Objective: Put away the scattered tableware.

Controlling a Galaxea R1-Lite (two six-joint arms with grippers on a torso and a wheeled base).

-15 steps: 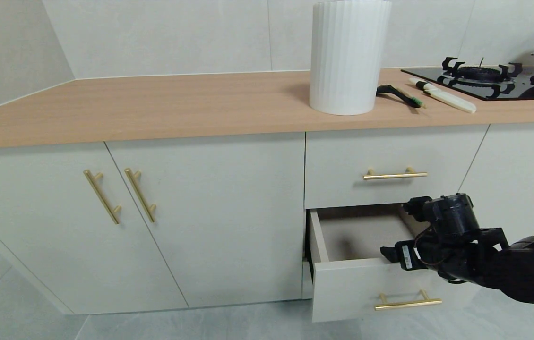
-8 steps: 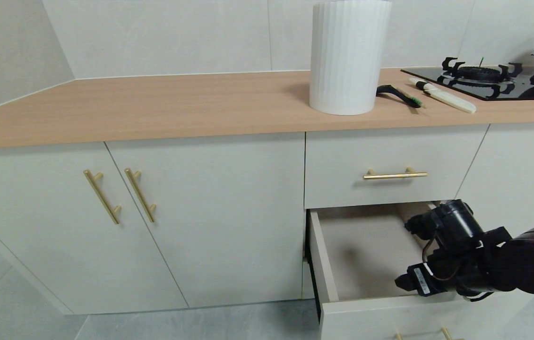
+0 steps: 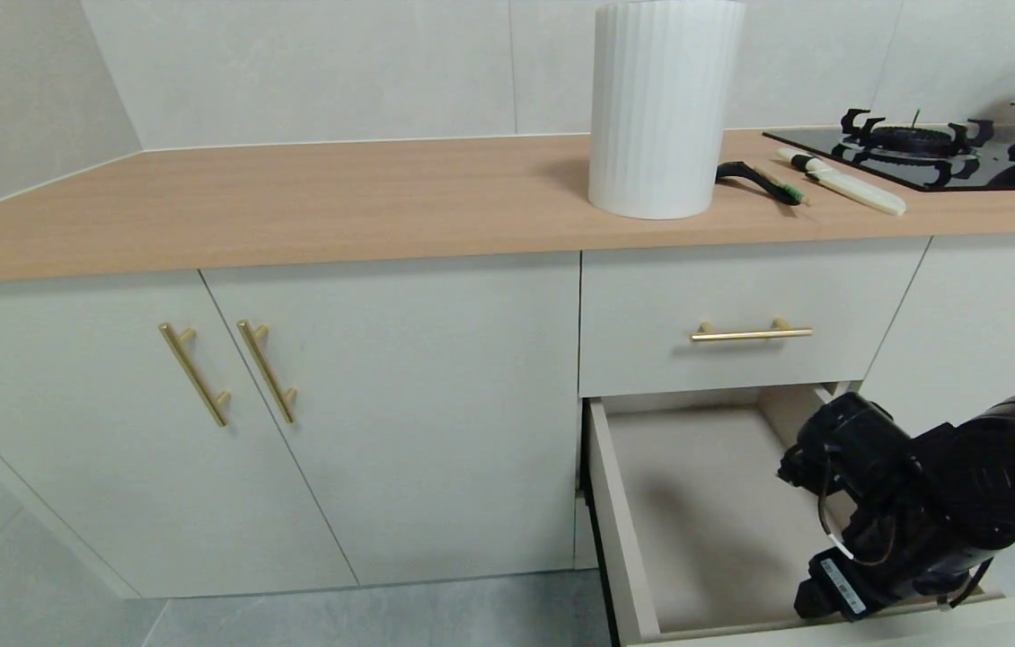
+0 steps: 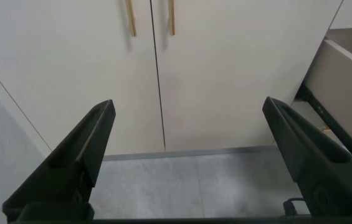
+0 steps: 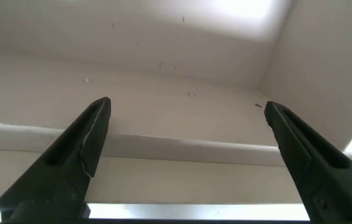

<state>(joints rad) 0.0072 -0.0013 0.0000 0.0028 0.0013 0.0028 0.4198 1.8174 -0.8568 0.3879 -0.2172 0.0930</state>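
You will not find any text, number or sign that can be read here. The only print stands on a small white sticker (image 3: 838,575) on the wrist of the right arm (image 3: 992,467), low over the front edge of the open drawer (image 3: 622,539). There are dark marks on this sticker, but they are too small for you to make out.

We're clearly in a kitchen: gas hob (image 3: 912,144) at the right end of the wooden tabletop (image 3: 292,207), cabinet doors (image 3: 382,422) and drawers (image 3: 723,296) under it, tiled wall (image 3: 337,63) behind it.
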